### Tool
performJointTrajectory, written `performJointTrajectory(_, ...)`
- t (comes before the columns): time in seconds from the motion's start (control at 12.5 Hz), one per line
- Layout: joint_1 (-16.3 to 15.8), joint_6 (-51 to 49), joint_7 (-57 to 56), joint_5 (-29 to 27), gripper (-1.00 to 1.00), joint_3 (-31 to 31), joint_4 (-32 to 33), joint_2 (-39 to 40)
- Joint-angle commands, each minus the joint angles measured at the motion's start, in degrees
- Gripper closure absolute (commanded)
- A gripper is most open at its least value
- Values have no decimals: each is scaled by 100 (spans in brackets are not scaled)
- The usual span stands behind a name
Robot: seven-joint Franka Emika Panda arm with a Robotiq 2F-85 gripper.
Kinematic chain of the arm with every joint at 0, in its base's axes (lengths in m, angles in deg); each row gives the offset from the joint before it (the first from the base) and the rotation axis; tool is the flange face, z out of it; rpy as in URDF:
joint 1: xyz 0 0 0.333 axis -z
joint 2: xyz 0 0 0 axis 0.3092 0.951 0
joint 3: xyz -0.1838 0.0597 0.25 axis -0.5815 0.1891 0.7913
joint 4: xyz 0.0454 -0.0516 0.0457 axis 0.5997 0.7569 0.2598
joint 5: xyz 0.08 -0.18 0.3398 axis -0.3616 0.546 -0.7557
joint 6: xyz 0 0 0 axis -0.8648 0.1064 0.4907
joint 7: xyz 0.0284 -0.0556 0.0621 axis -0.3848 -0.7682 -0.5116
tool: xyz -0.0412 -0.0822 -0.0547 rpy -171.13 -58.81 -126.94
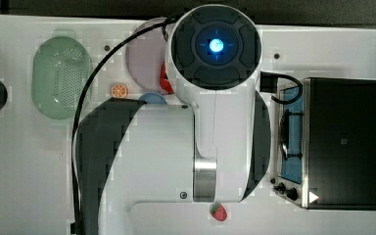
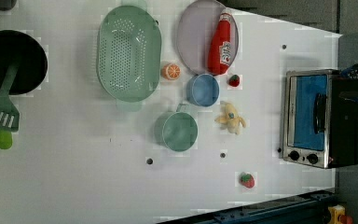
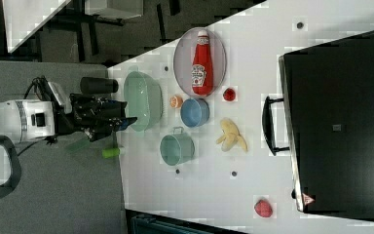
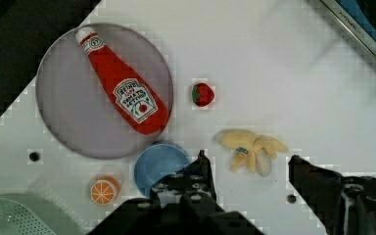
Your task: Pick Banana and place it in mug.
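One blue cup [image 2: 203,90] beside banana [image 2: 230,118]

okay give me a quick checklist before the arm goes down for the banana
1. Gripper open: ok, both fingers spread wide.
2. Banana free on the table: ok, nothing touches it.
3. Gripper over the banana: ok, it lies between the fingers in the wrist view.
4. Mug upright, opening clear: ok.
5. Blue cup close to one finger in the wrist view: cannot tell clearance.
6. Banana grasped: not ok, not yet.

Bright, even light on the white table [image 2: 74,177]; soft, blocky pictures.
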Motion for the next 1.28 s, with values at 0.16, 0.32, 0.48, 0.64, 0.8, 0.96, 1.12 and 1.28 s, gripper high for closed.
performJointTrajectory(0.16,-133,-1042,10,35,-82,-357,1594,-2257)
performJointTrajectory(0.32,-133,-1001,1,35,-100,-359,1712,-2206)
performJointTrajectory(0.48,-133,-618,-5,35,-100,-356,1987,-2060)
performJointTrajectory(0.64,-133,71,-216,36,-100,-355,2383,-1815)
performJointTrajectory(0.8,-133,859,-809,36,-100,-355,2802,-1474)
performJointTrajectory(0.96,-133,1651,-1281,36,-100,-352,3187,-1070)
performJointTrajectory(1.12,-133,2519,-1649,37,-100,-355,3479,-581)
performJointTrajectory(1.28,-133,3280,-2069,36,-100,-354,3680,-35)
